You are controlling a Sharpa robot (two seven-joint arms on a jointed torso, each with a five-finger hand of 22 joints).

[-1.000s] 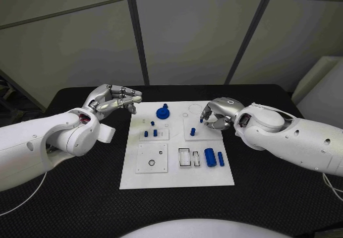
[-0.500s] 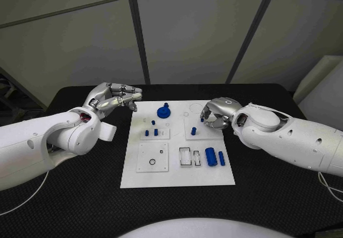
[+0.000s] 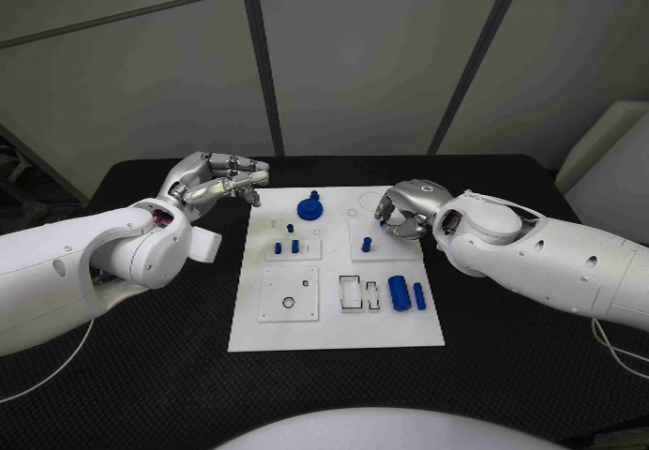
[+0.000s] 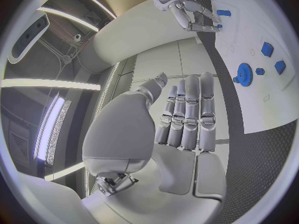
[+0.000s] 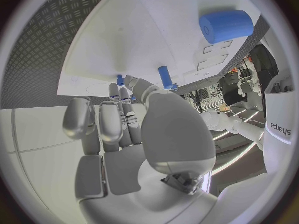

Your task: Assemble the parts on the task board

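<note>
I have both hands parked at the far end of the task board (image 3: 336,328), I judge so either can reach the parts. My left hand (image 3: 217,183) hovers off the board's far left corner, fingers together and nearly straight, holding nothing. My right hand (image 3: 406,211) hangs over the far right area with fingers curled; I cannot tell whether it grips anything. The blue gear (image 3: 309,209) stands between them. The right wrist view shows the blue cylinder (image 5: 225,26) up close on the board; the left wrist view shows the gear's teeth (image 4: 243,75).
</note>
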